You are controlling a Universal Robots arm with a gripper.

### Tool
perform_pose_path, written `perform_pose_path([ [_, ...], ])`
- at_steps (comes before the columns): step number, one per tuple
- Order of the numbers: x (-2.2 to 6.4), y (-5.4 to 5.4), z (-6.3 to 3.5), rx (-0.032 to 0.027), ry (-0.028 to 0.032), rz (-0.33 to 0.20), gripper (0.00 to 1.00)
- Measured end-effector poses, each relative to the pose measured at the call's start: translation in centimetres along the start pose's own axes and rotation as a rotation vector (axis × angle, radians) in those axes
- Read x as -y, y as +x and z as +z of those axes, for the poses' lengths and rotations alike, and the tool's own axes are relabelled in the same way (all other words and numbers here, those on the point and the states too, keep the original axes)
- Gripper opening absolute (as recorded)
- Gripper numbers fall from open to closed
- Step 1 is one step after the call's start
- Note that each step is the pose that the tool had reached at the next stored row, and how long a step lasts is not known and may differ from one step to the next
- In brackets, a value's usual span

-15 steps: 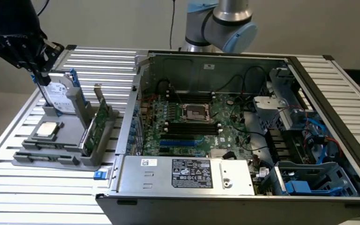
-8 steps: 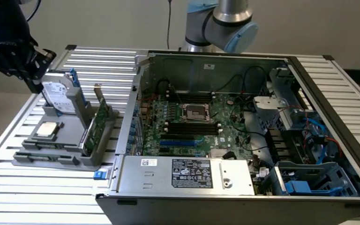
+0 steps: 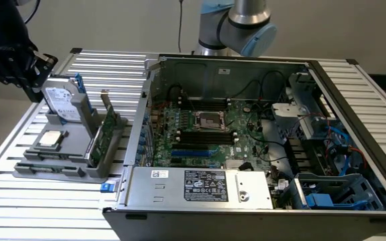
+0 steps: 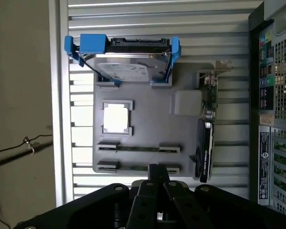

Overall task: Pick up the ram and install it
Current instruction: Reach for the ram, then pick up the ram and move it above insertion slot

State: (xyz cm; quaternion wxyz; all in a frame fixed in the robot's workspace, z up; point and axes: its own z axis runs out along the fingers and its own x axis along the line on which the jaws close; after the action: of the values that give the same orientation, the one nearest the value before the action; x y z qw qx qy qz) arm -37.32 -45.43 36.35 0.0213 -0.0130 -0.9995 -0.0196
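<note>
**You are lining up on the ram (image 4: 133,149) with the end effector (image 4: 156,171) pinched shut and carrying nothing.**

The end effector is hovering clear above the tray (image 4: 152,124), its closed tips pointing toward the ram. The ram is lying untouched in the tray's slots, just beside the chip (image 4: 116,118). The drive (image 4: 128,67) is standing beyond the chip, and the card (image 4: 207,143) is sitting along the side nearest the case (image 3: 200,70), all on the counter (image 3: 45,211). By my reading you are working the approach. A pick is calling for spread tips, squared to the thin stick and keeping off the card.
</note>
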Motion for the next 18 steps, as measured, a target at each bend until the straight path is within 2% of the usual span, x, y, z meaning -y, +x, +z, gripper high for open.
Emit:
perform_pose_path([
  [18,0.15,0.12,0.0,0.0011,-0.0002,-0.004,0.11],
])
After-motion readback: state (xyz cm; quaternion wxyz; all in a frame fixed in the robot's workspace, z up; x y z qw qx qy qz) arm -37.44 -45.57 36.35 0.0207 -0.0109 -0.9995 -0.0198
